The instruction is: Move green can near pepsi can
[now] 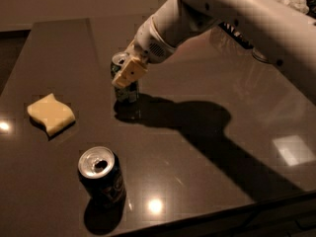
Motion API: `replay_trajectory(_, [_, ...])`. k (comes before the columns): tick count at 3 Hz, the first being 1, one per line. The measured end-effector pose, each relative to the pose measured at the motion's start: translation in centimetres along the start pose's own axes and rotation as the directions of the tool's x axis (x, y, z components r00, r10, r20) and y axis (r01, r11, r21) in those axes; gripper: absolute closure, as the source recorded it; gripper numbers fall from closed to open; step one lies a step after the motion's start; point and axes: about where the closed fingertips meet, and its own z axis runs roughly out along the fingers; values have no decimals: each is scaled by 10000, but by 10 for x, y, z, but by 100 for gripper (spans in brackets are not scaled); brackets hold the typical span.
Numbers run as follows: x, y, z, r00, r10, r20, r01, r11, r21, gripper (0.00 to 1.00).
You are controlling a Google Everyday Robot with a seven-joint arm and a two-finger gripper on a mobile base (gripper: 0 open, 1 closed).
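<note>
Green can (127,94) by gripper (127,74), pepsi (102,177) apart

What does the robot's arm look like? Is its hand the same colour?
The arm is thick, smooth and white, with rounded tube-like parts and a patch of tiny holes near the wrist. The gripper, down by the green can on the dark table, is a different colour: pale yellowish and blocky. No cables or writing show.

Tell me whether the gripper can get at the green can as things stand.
Probably yes. The gripper is right at the upper side of the green can, with nothing between them; the yellow sponge and the pepsi can sit well apart from it.
</note>
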Motion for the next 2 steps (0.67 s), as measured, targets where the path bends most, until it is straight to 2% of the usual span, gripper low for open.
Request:
replay_trajectory(1, [16, 36, -31, 9997, -226, -67, 225, 9996, -157, 100])
replay_trajectory(2, [36, 78, -49, 9986, -489, -206, 478, 9974, -534, 100])
